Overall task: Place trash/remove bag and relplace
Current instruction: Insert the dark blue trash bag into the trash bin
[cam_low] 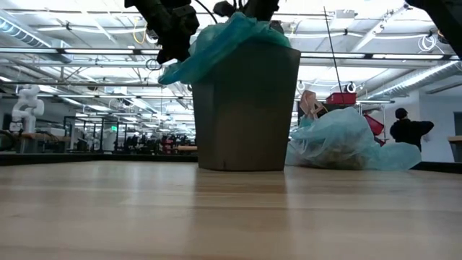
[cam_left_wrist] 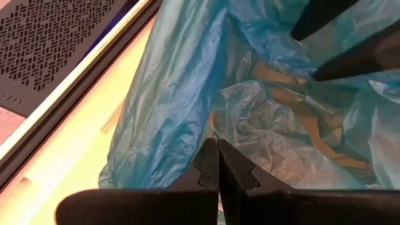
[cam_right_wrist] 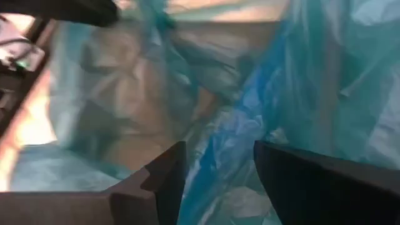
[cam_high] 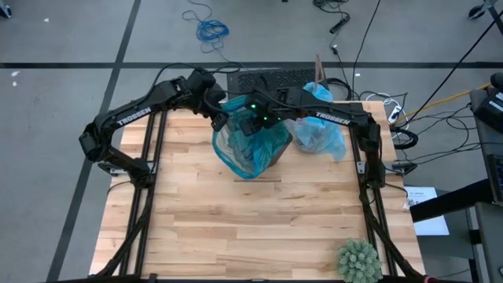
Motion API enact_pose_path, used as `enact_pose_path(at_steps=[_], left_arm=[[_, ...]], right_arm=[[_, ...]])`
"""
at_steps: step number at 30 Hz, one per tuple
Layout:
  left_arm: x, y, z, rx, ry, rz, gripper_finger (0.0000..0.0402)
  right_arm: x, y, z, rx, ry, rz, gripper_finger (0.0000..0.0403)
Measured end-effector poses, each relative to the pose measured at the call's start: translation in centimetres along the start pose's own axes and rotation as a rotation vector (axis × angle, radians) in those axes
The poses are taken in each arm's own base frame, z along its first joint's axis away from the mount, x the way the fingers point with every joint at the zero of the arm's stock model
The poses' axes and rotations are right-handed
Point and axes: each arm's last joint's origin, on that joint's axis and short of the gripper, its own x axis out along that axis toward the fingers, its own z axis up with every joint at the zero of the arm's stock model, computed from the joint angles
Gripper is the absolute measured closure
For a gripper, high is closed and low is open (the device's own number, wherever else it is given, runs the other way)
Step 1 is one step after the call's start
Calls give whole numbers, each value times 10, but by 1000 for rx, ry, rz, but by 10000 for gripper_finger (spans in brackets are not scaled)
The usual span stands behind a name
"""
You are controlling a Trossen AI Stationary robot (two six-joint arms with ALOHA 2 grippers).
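1. Bin [cam_low: 245,108] stands upright on the table [cam_high: 259,228], toward the far edge, lined with a teal bag [cam_high: 251,149] whose top drapes out over the rim.
2. Left gripper [cam_high: 220,119] sits at the bin's far-left rim. In the left wrist view its fingers [cam_left_wrist: 209,169] are pressed together, tips touching, with the teal plastic right at the tips; cannot tell if a fold is actually pinched between them.
3. Low view: left gripper [cam_low: 173,32] hangs just above the flap of teal bag [cam_low: 209,50] spilling over the bin's left rim.
4. Right gripper [cam_high: 255,122] is over the bin mouth, reaching down into the liner. Fingers [cam_right_wrist: 165,172] stand apart at a medium gap, holding nothing; wrinkled teal plastic lies between and around them.
5. Left wrist view also shows the right arm's dark fingers [cam_left_wrist: 350,50] inside the bag opening, farther off.
6. Pale blue bag [cam_high: 322,134] lies on the table just right of the bin, bunched and lumpy, with brown trash [cam_high: 314,137] showing through it.
7. Low view: that bag [cam_low: 339,141] rests on the table beside the bin, close to it.
8. Spiky green ball [cam_high: 357,259] sits at the near right edge of the table, well apart from the bin.
9. A person [cam_low: 410,133] stands in the room beyond the table.
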Motion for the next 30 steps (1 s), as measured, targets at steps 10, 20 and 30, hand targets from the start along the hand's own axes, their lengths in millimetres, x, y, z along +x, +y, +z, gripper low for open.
enact_pose_path(at_steps=[10, 20, 30], left_arm=[[0, 0, 0, 1, 0, 0, 402], [0, 0, 0, 2, -1, 0, 402], [0, 0, 0, 4, -2, 0, 402]], right_arm=[[21, -7, 2, 12, 53, -67, 210], [16, 4, 1, -92, 1, -4, 390], [-63, 0, 0, -27, -204, 84, 403]])
